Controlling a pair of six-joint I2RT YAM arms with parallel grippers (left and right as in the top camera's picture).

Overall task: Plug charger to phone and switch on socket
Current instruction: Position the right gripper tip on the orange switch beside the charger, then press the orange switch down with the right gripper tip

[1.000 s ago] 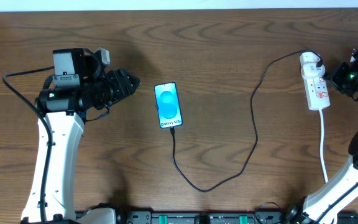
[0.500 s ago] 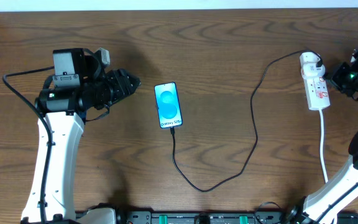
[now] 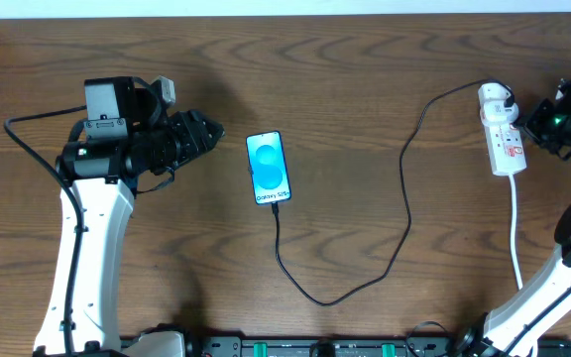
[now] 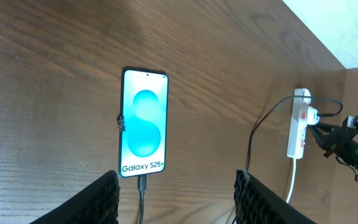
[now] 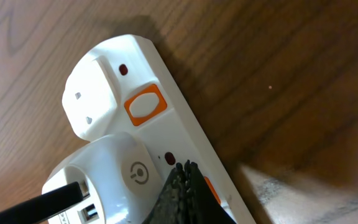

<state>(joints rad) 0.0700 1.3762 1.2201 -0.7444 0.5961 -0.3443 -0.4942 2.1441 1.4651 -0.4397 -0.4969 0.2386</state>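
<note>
The phone [image 3: 269, 167] lies face up mid-table, its blue screen lit, also in the left wrist view [image 4: 143, 130]. The charger's black cable [image 3: 404, 208] runs from a plug seated in the phone's bottom edge [image 4: 142, 182], loops right and ends at a white adapter [image 5: 114, 174] plugged into the socket [image 3: 504, 134]. My left gripper [image 3: 211, 131] hovers open left of the phone, nothing between its fingers [image 4: 107, 193]. My right gripper [image 5: 186, 167] is shut, its tips over the socket's face [image 5: 185, 134] beside the adapter, covering part of an orange switch. Another orange switch [image 5: 145, 106] shows farther along.
The socket's white cord [image 3: 516, 228] trails toward the table's front edge at the right. The black cable's loop [image 3: 335, 296] lies near the front middle. The table's back edge [image 3: 285, 12] meets a white wall.
</note>
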